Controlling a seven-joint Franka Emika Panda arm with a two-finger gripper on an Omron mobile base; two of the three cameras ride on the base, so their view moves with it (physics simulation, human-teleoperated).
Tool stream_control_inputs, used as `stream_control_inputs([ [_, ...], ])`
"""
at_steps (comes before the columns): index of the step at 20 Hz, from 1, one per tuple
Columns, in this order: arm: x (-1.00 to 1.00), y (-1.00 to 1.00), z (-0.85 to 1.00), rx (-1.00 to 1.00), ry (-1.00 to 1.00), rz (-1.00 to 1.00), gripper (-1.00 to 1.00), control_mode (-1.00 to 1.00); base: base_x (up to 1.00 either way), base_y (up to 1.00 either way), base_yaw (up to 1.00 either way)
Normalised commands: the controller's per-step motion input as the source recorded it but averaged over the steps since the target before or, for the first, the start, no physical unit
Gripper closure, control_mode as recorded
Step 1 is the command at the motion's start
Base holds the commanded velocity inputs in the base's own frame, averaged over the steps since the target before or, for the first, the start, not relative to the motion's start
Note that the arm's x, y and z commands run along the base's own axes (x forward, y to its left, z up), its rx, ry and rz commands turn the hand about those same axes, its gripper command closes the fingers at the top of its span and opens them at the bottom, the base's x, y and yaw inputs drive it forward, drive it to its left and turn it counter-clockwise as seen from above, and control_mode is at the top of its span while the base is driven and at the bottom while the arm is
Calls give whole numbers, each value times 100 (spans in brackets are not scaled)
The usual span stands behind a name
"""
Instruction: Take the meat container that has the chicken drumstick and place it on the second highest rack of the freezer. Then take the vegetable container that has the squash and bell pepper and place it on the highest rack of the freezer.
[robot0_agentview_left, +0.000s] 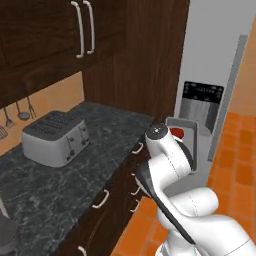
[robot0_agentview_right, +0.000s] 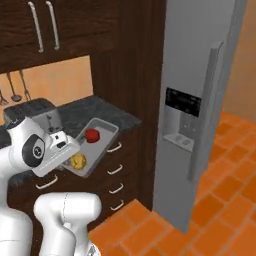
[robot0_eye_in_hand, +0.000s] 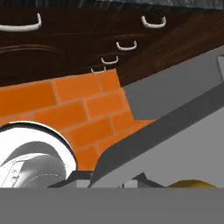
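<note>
The tray (robot0_agentview_right: 100, 142) looks like matt grey metal, smooth-walled. In it the pepper (robot0_agentview_right: 91, 135) is glossy red; the squash (robot0_agentview_right: 77, 161) is duller yellow and a little lumpy. The freezer (robot0_agentview_right: 192, 60) has a smooth satin grey skin — its dispenser panel (robot0_agentview_right: 183, 102) is glossy black. Cabinets (robot0_agentview_left: 45, 30) are dark grained wood with shiny pale metal handles. The table (robot0_agentview_left: 65, 175) is polished dark veined stone. The toaster (robot0_agentview_left: 56, 137) is brushed metal — the floor (robot0_agentview_right: 220, 200) matt orange tile.

Glossy white rounded arm (robot0_agentview_left: 200, 210) with dark joints.
</note>
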Motion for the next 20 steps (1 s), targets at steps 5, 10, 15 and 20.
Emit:
stream_control_inputs([
  [5, 0, 0, 0, 0, 0, 0, 100, 100, 7, -87, -69],
  [10, 0, 0, 0, 0, 0, 0, 100, 100, 30, -80, -60],
  [15, 0, 0, 0, 0, 0, 0, 100, 100, 63, -78, -32],
  [20, 0, 0, 0, 0, 0, 0, 100, 100, 56, -56, -4],
])
